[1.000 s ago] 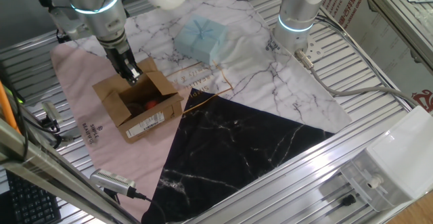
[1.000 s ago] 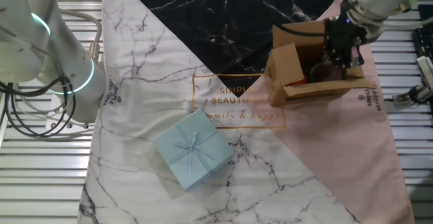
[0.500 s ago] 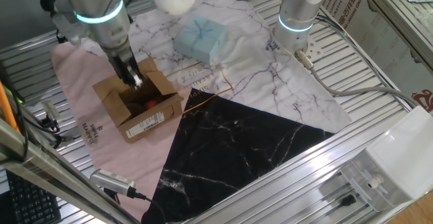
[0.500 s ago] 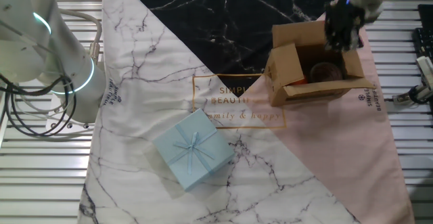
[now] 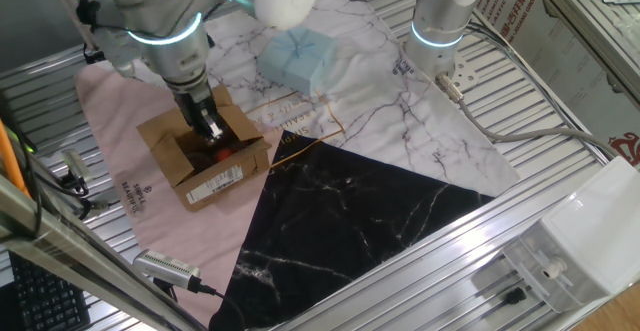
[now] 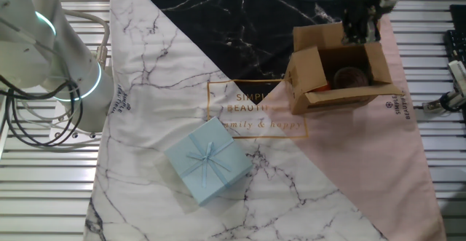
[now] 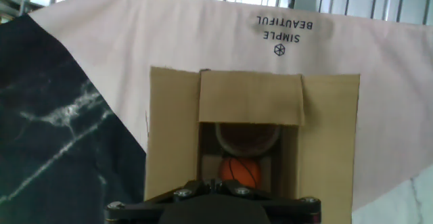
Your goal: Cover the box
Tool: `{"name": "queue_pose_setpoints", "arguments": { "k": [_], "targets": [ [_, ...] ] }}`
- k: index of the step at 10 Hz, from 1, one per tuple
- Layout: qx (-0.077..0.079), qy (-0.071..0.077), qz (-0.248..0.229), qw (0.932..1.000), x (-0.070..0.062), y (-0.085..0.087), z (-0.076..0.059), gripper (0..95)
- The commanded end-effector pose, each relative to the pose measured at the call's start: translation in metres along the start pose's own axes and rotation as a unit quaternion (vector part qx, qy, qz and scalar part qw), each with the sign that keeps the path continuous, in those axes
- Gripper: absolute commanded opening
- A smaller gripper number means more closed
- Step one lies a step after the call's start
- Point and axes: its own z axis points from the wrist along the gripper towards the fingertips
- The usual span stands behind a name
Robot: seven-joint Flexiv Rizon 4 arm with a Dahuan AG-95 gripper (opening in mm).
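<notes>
White robot arm with a dark two-finger gripper

The thick white round arm (image 5: 170, 11) has smooth, glossy links, and a thin glowing ring of cyan light (image 5: 165, 37) goes around one joint. Below the ring the arm becomes narrower, and the small black gripper with some silver metal parts (image 5: 209, 127) is attached there. In the hand view only the gripper's black front edge (image 7: 216, 207) shows, with a few round silver screw heads (image 7: 181, 193) along it.

Robot lab (aluminium-slat bench (image 5: 560, 151), cabled arms (image 5: 440, 11))
</notes>
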Motion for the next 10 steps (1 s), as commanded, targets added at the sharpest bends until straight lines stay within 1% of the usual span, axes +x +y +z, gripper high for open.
{"name": "queue_pose_setpoints", "arguments": {
  "k": [1,2,3,4,6,7,8,10],
  "targets": [
    [0.0,0.003,0.008,1.0,-0.005,0.009,-0.001,0.0],
    [0.001,0.004,0.012,0.9999,-0.009,0.017,0.0,0.0],
    [0.002,0.003,0.013,0.9999,-0.01,0.02,0.0,0.0],
    [0.002,0.003,0.022,0.9998,-0.013,0.032,0.0,0.0],
    [0.006,0.005,0.033,0.9994,-0.018,0.05,0.001,0.0],
    [0.009,0.005,0.036,0.9993,-0.019,0.056,0.001,0.0],
    [0.008,0.004,0.04,0.9992,-0.02,0.064,0.002,0.0],
    [0.01,0.003,0.044,0.999,-0.022,0.073,0.004,0.0]
  ]
}}
